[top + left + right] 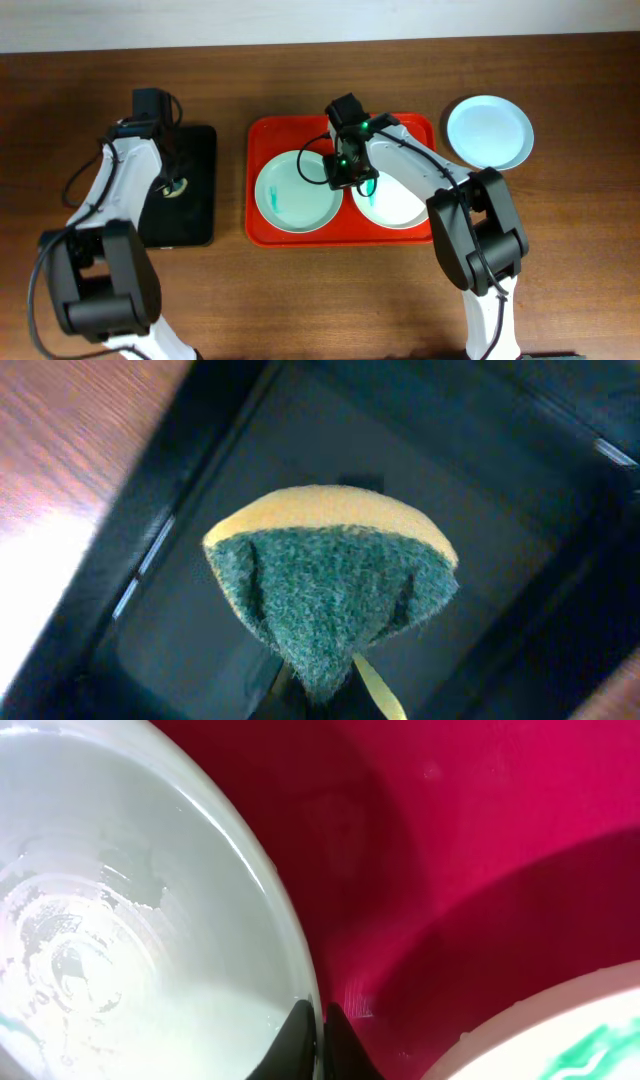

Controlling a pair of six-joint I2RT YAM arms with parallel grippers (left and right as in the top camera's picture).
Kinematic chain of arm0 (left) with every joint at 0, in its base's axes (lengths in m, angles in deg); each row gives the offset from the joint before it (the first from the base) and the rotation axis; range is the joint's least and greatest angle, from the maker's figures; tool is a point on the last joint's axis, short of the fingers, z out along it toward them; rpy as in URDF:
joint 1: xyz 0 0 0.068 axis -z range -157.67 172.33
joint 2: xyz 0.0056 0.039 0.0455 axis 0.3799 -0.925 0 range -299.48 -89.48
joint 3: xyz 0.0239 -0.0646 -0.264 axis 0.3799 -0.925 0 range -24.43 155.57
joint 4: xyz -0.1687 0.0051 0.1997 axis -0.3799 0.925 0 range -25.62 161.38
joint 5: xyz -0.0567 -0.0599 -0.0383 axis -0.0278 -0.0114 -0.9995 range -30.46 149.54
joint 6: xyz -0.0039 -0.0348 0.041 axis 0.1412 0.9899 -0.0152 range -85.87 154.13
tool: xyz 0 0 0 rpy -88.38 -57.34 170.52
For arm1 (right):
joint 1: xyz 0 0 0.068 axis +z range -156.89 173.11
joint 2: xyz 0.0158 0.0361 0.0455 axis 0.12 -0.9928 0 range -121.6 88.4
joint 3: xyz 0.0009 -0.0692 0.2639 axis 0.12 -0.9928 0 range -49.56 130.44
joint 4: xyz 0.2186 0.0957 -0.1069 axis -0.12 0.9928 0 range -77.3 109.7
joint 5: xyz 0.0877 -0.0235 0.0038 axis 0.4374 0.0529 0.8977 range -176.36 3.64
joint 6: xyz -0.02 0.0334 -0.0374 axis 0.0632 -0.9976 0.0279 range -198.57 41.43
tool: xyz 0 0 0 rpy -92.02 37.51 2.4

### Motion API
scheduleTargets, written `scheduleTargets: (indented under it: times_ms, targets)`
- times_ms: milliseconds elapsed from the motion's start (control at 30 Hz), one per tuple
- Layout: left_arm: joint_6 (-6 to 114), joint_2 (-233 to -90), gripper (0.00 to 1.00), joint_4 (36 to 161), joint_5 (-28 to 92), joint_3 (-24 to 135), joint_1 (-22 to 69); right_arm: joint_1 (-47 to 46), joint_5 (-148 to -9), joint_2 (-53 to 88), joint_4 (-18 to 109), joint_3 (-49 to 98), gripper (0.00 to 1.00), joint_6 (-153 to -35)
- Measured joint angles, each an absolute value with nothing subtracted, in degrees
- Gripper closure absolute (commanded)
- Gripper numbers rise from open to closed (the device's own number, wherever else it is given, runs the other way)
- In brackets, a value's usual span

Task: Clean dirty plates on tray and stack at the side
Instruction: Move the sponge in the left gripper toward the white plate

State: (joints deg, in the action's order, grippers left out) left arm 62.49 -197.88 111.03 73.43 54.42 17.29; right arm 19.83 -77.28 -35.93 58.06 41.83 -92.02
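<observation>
The red tray [270, 135] holds two plates. The left plate [300, 205] has a teal smear on its left half. The right plate [400, 205] is partly hidden under my right arm. A third plate [489, 132] lies on the table right of the tray. My right gripper [355, 182] is shut on the left plate's right rim; the right wrist view shows the fingers [318, 1025] pinching that rim [130, 920] over the tray floor [480, 850], with the smeared right plate [560, 1035] beside it. My left gripper [175, 187] is shut on a green and yellow sponge [330, 590].
A black tray [195, 215] lies left of the red tray, under the left gripper and sponge; its floor fills the left wrist view [480, 480]. Bare wooden table lies in front of both trays.
</observation>
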Motion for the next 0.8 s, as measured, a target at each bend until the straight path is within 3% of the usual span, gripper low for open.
scheduleTargets:
  times_ms: [233, 367, 800]
  targets:
    - [62.5, -203.7, 1.00, 108.2, 71.5, 54.4, 16.1, 20.9, -78.8, -35.9, 55.1, 41.7, 0.69, -92.2]
    - [62.5, -205.2, 1.00, 107.4, 71.4, 54.4, 15.4, 20.9, -79.6, -35.9, 52.5, 41.6, 0.94, -92.2]
    - [62.5, -207.7, 1.00, 107.8, 72.0, 55.3, 15.3, 21.0, -79.6, -35.9, 53.0, 41.5, 0.91, -92.3]
